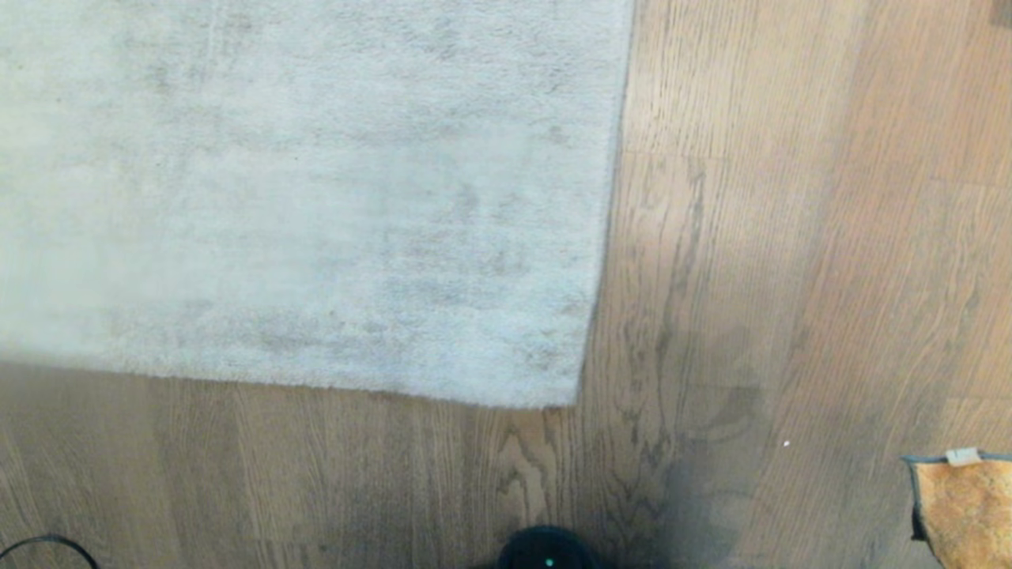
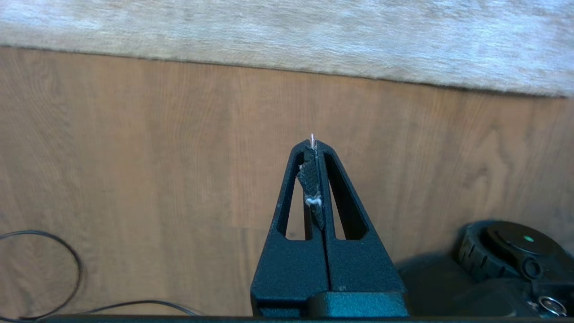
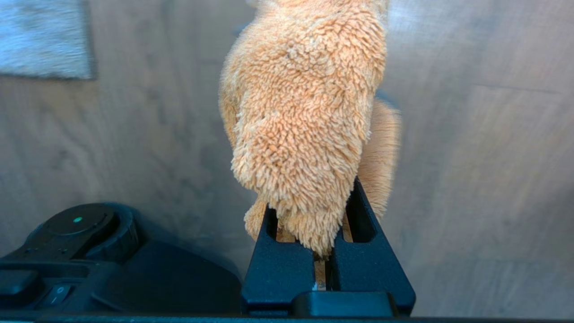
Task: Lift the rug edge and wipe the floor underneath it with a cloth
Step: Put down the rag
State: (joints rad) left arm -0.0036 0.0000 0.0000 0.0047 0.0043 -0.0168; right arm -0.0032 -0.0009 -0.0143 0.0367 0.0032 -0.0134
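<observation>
I see the rug edge (image 1: 594, 316) lying flat on the floor (image 1: 791, 237), its square corner pointing toward me at lower centre of the head view, with one border running up the picture and the other running off to my left. The pale grey pile fills the upper left of that view; the wood planks show on the near side and to the right of it.

The cloth (image 3: 305, 116) is clamped in my right gripper (image 3: 327, 211), whose jaws are closed on its lower bunch, the fuzzy orange mass bulging out past the fingertips. In the head view the cloth shows at the lower right corner, with its dark edging and small white tag (image 1: 963, 456), well apart from the rug corner.

My left gripper (image 2: 314, 148) is shut on nothing but a few stray fibres, hanging over bare floor just short of the rug's near border.

A thin black cable (image 2: 67, 269) loops on the floor to my left, and the robot's dark base (image 1: 548, 551) shows at the bottom.
</observation>
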